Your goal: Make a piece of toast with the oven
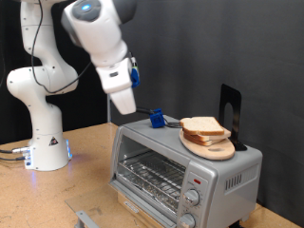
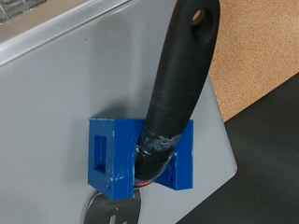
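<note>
While the oven [image 1: 180, 171] stands with its door down and rack bare, the bread slices [image 1: 205, 130] wait stacked on a round wooden board [image 1: 211, 147] on its roof; the gripper [image 1: 124, 106] hovers above a blue-blocked, black-handled tool [image 2: 159, 140], its grip state indiscernible.

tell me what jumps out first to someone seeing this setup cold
The big white arm fills the exterior view's top, its gripper hanging just above a blue block on top of the silver oven. A stack of bread slices sits on a round wooden board on the oven top, to the exterior view's right. In the wrist view a black handle slots into that blue block.
</note>
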Robot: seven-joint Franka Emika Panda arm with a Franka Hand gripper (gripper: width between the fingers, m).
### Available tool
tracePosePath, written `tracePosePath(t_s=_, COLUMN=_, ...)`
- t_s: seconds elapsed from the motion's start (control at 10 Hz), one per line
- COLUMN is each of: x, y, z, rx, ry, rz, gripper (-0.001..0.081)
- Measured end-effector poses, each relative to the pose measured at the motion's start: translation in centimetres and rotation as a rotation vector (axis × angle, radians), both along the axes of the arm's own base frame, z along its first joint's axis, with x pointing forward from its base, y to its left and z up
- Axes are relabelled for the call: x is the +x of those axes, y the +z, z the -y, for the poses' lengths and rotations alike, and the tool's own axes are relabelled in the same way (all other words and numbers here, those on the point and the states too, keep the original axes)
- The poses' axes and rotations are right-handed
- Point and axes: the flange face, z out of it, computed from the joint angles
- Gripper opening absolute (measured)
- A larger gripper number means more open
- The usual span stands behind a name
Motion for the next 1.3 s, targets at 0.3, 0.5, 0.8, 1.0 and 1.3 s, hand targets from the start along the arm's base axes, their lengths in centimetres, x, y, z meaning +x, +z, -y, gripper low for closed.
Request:
tracePosePath(t_s=0.3, x=0.3, y=0.0, z=-0.3, rx=0.027, ry=0.01, rz=0.08, gripper=0.0806)
tracePosePath(t_s=0.5, x=-0.8, y=0.9, z=-2.1, rx=0.013, ry=0.105, rz=0.203, gripper=0.0806)
tracePosePath(t_s=0.8, x=-4.2, y=2.8, z=-4.6, rx=0.051, ry=0.102, rz=0.325, gripper=0.0806)
tracePosePath(t_s=1.0, x=-6.2, y=4.0, z=-5.4, rx=0.068, ry=-0.042, rz=0.353, gripper=0.0806)
tracePosePath(t_s=1.3, x=-6.2, y=3.5, z=-4.7, rx=-0.017, ry=-0.191, rz=0.407, gripper=0.0806)
